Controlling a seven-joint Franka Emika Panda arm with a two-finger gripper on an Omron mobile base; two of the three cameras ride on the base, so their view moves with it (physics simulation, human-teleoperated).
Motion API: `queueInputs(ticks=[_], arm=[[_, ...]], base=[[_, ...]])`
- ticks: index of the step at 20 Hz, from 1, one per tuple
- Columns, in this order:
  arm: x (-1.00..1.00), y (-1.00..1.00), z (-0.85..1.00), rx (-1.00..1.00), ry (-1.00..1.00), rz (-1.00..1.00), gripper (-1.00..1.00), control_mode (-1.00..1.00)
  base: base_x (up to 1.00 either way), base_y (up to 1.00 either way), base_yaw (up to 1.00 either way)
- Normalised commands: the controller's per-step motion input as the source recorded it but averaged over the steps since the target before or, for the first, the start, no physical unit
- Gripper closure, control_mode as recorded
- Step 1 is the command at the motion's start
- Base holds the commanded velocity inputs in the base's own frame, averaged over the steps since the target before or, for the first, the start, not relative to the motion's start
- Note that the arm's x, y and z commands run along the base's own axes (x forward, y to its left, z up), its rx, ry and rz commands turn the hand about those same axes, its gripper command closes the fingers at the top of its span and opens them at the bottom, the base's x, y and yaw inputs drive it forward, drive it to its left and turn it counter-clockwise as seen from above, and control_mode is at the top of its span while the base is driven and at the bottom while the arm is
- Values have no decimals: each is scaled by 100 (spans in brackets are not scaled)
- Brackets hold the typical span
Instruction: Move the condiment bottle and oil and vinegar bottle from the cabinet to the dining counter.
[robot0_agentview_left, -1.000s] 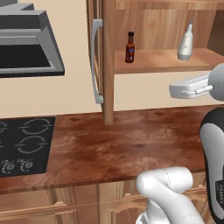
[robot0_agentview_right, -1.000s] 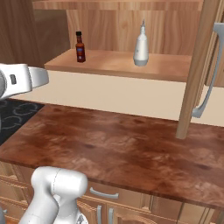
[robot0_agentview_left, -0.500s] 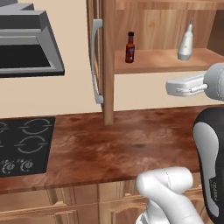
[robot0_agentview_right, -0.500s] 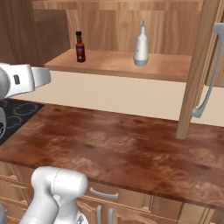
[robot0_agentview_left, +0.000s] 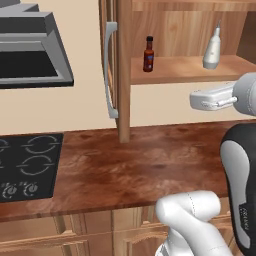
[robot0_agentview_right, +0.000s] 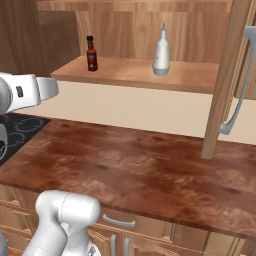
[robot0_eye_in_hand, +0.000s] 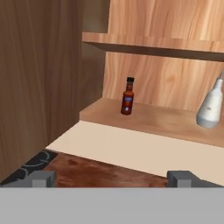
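We are lining up on the condiment bottle (robot0_eye_in_hand: 127, 96), which is standing upright near the left end of the lower shelf (robot0_agentview_left: 185, 67) inside the open cabinet (robot0_agentview_left: 124, 75), close to the shelf's front edge. The oil and vinegar bottle (robot0_agentview_left: 212, 47) is standing on the same shelf, well apart to its right. Our gripper (robot0_eye_in_hand: 111, 178) is hanging out in front of the cabinet, above the tabletop (robot0_agentview_right: 150, 170) and lower than the shelf, with the jaws spread wide and nothing between them; both bottles are waiting untouched.

To do this reach well, we are thinking the hand needs to rise to the level of the sauce bottle's body and go in level, so the fingertips (robot0_eye_in_hand: 41, 178) clear the shelf's front lip rather than striking it. In the hand view the bottle is sitting a little right of centre, so we are judging a small correction that way before advancing. The bottle is slim and looks easy to tip, so we are favouring a slow approach that brings one jaw to each side of the labelled body, not the neck, closing only once it is centred. The open door (robot0_agentview_left: 111, 70) is standing to the left, so we are keeping the wrist clear of it
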Motion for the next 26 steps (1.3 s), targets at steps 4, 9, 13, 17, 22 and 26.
queueInputs(ticks=[4, 9, 13, 17, 22, 26], arm=[[13, -2, 0, 0, -7, 0, -100, -100], [28, 1, 5, 0, -4, 0, -100, -100], [46, 1, 0, 0, 0, 2, -100, -100], [58, 0, 0, 1, 0, 5, -100, -100], [58, -10, 0, 4, 0, 11, -100, -100], [59, -29, 0, 8, 0, 15, -100, -100]], base=[[0, 0, 0], [0, 0, 0], [0, 0, 0], [0, 0, 0], [0, 0, 0], [0, 0, 0]])
